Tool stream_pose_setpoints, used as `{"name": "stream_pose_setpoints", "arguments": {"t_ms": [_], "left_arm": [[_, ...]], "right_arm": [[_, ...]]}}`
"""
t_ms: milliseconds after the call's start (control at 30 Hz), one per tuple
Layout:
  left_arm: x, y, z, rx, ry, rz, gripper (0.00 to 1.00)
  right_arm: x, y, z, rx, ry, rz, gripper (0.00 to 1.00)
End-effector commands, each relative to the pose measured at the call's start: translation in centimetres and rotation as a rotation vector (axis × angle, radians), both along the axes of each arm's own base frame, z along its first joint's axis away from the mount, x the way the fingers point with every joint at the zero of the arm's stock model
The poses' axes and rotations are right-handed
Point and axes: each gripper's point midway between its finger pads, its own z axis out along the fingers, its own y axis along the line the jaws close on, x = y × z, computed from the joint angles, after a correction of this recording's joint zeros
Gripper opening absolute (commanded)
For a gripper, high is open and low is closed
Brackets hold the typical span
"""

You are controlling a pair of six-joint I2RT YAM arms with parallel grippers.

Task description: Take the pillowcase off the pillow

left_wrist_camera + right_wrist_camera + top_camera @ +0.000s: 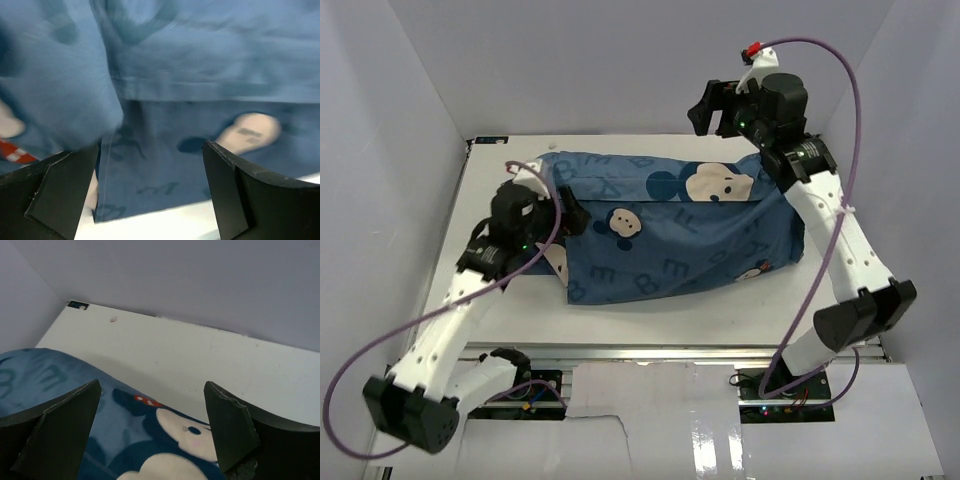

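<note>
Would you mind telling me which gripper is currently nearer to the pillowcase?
Left. The left gripper sits open at the left end of the pillowcase, fabric right in front of it. The right gripper hangs open above the far right corner, clear of it.

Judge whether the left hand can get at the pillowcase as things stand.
Probably yes: the left hand is open right at the pillowcase, fabric filling its wrist view just ahead, with nothing else in between.

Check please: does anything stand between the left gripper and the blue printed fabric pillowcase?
Nothing visible does. The left gripper is open, its fingers apart. The soft blue pillowcase printed with cartoon mouse faces fills the view directly ahead of them, with no other object in front of the fabric.
</note>
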Motion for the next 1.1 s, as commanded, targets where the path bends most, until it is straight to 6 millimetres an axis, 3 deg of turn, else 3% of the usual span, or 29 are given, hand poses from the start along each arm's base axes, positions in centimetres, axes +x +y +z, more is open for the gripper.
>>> {"name": "stream_pose_setpoints", "arguments": {"t_ms": [0, 33, 67, 100, 133, 167, 200, 267, 300, 333, 433, 467, 500, 567, 733, 867, 933, 1033, 1067], "left_arm": [[4.8, -2.0, -2.7, -0.012, 0.015, -0.019, 0.96], [5.2, -3.3, -3.3, -0.025, 0.034, -0.091, 0.96], [6.5, -3.8, -2.0, -0.015, 0.023, -0.099, 0.96], [8.1, -4.0, -3.7, 0.01, 0.069, -0.087, 0.95], [8.8, -4.2, -3.2, 0.01, 0.057, -0.08, 0.96], [9.6, -4.3, -1.6, 0.001, 0.019, -0.076, 0.96], [9.7, -4.5, -0.5, -0.009, -0.007, -0.082, 0.96], [9.4, -4.3, 2.0, -0.028, -0.065, -0.079, 0.97], [8.9, -4.1, 3.0, -0.032, -0.091, -0.075, 0.97], [8.0, -3.3, 4.8, -0.035, -0.134, -0.051, 0.97], [6.1, -1.5, 6.1, -0.03, -0.17, 0.012, 0.97], [6.2, -0.2, 5.6, -0.013, -0.166, 0.079, 0.97], [5.9, 0.4, 3.8, 0.001, -0.137, 0.109, 0.97], [5.8, 2.4, 2.2, 0.03, -0.121, 0.213, 0.97], [5.8, 4.5, -6.1, 0.06, 0.085, 0.299, 0.94], [6.6, 3.7, -8.0, -0.042, 0.087, 0.262, 0.91], [7.5, 3.8, -7.6, -0.055, 0.042, 0.264, 0.91], [8.8, 5.7, -9.2, -0.081, 0.029, 0.303, 0.91], [9.4, 7.1, -9.3, -0.109, 0.028, 0.328, 0.91]], "right_arm": [[-5.7, 0.6, 6.3, 0.01, -0.149, 0.128, 0.9], [-6.5, 1.1, 6.0, 0.003, -0.134, 0.158, 0.9], [-7.2, 1.3, 5.6, -0.001, -0.123, 0.177, 0.9], [-8.7, 1.8, 5.8, 0.002, -0.13, 0.222, 0.9], [-9.3, 2.1, 5.4, 0.003, -0.13, 0.246, 0.9], [-9.5, 2.4, 2.3, -0.011, -0.072, 0.261, 0.9], [-10.8, 2.0, 2.4, 0.004, -0.093, 0.264, 0.9], [-11.3, 2.1, 1.4, 0.031, -0.123, 0.269, 0.9], [-11.7, 1.8, -1.1, 0.026, -0.089, 0.261, 0.9], [-11.7, 1.8, -1.4, 0.037, -0.099, 0.257, 0.9], [-12.0, 2.2, -4.8, 0.037, -0.046, 0.274, 0.9], [-12.0, 2.6, -5.4, 0.046, -0.043, 0.282, 0.9], [-12.2, 3.1, -7.5, 0.034, -0.004, 0.295, 0.91], [-12.1, 3.7, -9.8, 0.017, 0.036, 0.299, 0.91], [-12.9, 6.4, -14.0, -0.055, 0.119, 0.32, 0.9], [-13.9, 7.7, -15.2, -0.115, 0.132, 0.315, 0.91], [-14.8, 8.2, -15.2, -0.12, 0.124, 0.341, 0.91], [-15.7, 8.0, -15.4, -0.109, 0.121, 0.352, 0.9], [-16.0, 8.0, -15.0, -0.098, 0.112, 0.359, 0.9]]}}
